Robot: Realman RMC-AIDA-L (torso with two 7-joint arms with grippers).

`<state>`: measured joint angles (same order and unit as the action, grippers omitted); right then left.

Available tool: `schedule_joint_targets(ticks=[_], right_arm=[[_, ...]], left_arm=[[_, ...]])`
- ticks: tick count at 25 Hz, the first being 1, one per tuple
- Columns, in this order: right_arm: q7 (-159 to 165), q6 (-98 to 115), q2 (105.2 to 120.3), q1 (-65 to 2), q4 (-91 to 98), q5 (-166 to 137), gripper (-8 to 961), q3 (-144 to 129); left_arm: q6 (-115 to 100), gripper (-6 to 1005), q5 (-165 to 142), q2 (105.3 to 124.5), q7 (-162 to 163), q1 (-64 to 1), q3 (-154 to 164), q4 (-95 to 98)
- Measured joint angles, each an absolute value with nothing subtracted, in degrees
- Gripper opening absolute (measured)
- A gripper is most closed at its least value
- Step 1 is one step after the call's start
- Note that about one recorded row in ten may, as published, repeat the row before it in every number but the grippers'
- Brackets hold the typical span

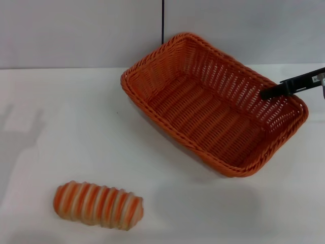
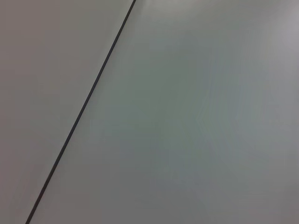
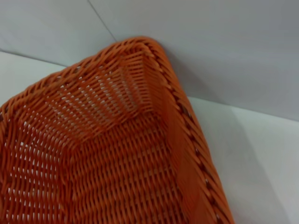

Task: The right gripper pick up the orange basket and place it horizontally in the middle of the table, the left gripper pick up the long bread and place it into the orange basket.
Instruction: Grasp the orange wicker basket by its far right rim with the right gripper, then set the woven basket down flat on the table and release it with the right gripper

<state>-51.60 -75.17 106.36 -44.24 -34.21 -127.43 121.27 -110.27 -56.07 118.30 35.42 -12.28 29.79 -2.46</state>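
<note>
Head view high, angled down over the table, right wrist view close inside the basket both share, left wrist view facing a blank wall

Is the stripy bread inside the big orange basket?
No, the small striped orange-and-cream long bread lies on the white table, apart from the orange woven basket.

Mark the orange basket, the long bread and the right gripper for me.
orange basket (image 1: pixel 152 63): head view, on the braided far-left rim.
long bread (image 1: pixel 98 204): head view, on the loaf's striped middle.
right gripper (image 1: pixel 274 91): head view, on the black finger over the basket's right end.
</note>
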Motion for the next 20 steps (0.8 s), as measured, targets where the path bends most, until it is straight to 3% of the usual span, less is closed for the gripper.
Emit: schedule_joint_targets(ticks=[20], right_arm=[[-67.3,-86.4,106.05,-37.2,-38.2,-108.6,165,134.6]], left_arm=[[-110.3,799,-56.0,118.3,35.4,-12.6,29.4,-2.5]])
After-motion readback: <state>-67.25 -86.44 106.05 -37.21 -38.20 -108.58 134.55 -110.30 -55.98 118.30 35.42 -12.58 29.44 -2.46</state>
